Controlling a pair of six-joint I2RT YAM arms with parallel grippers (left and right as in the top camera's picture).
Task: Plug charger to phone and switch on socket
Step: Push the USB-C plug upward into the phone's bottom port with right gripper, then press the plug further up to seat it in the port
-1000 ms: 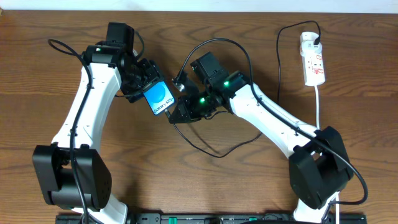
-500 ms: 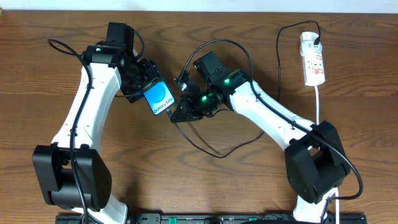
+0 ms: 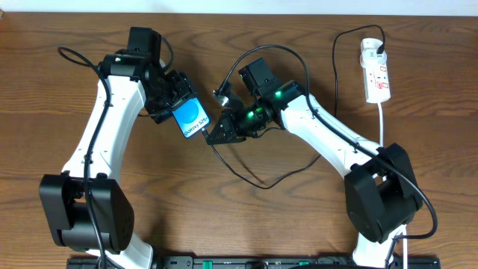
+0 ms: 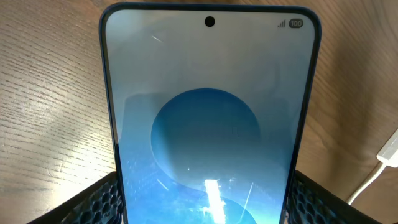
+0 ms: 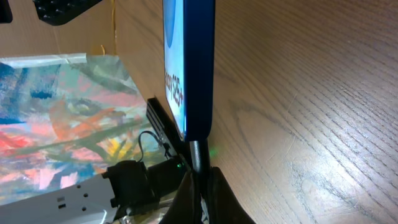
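The phone [image 3: 192,118] has a blue screen with a round shape and "Galaxy" text. My left gripper [image 3: 170,104] grips its upper end and holds it tilted above the table; in the left wrist view the phone [image 4: 210,112] fills the frame between the fingers [image 4: 202,205]. My right gripper [image 3: 212,136] is shut on the charger's connector tip [image 5: 198,155], which meets the phone's bottom edge [image 5: 199,68]. The thin black charger cable [image 3: 258,179] loops across the table to a black plug in the white socket strip [image 3: 376,73] at the far right.
The socket's thick white cord [image 3: 382,123] runs down the right side toward the right arm's base. Black robot cables arc near each arm. A dark bar lies along the front table edge [image 3: 239,261].
My right gripper has barely moved at the phone's lower end, with the connector held. The left arm and the phone have stayed still.
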